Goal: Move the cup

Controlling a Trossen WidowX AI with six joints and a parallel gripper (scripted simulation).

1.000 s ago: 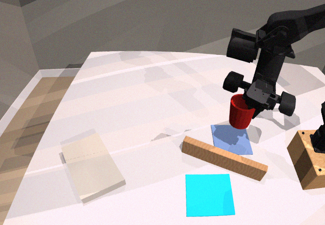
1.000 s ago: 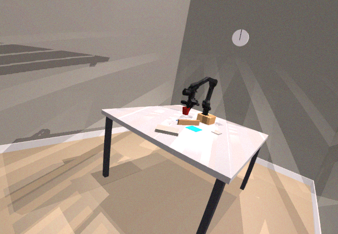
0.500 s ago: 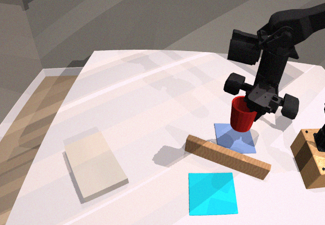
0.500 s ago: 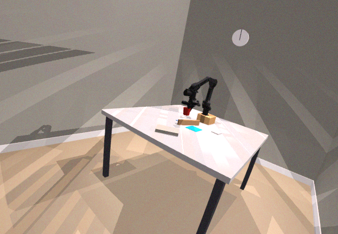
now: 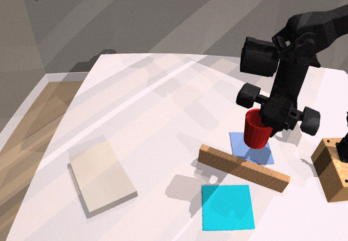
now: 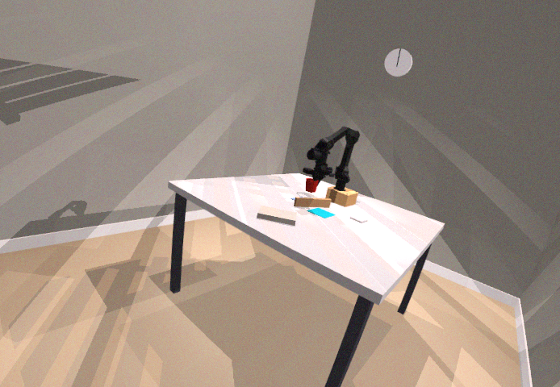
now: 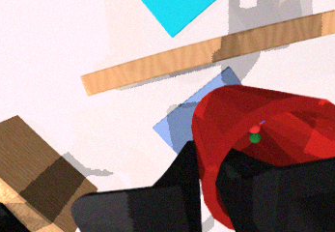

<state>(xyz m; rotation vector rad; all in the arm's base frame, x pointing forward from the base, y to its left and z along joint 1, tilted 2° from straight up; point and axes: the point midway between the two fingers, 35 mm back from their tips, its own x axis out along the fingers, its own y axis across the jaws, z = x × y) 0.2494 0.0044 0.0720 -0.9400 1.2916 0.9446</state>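
The red cup (image 5: 255, 134) (image 6: 311, 185) (image 7: 223, 101) is held in the air above the blue pad (image 5: 236, 142) (image 7: 224, 76), roughly upright with perhaps a slight tilt. My gripper (image 5: 268, 127) (image 7: 199, 146) is shut on the cup's wall, one finger inside the rim and one outside. Inside the cup, a green marble (image 7: 255, 138) and a red marble (image 7: 255, 130) show, with a bit of blue beside them; the finger hides part of the inside. The cyan pad (image 5: 225, 204) (image 6: 320, 213) (image 7: 175, 16) lies bare on the other side of a wooden bar.
The wooden bar (image 5: 241, 168) (image 6: 312, 202) (image 7: 175, 60) stands between the two pads. A beige slab (image 5: 103, 175) (image 6: 276, 214) lies to the left in the top view. The arm's wooden base (image 5: 326, 175) (image 6: 347, 197) (image 7: 15, 150) is at the right there. A small white slab (image 6: 358, 219) lies beyond the cyan pad.
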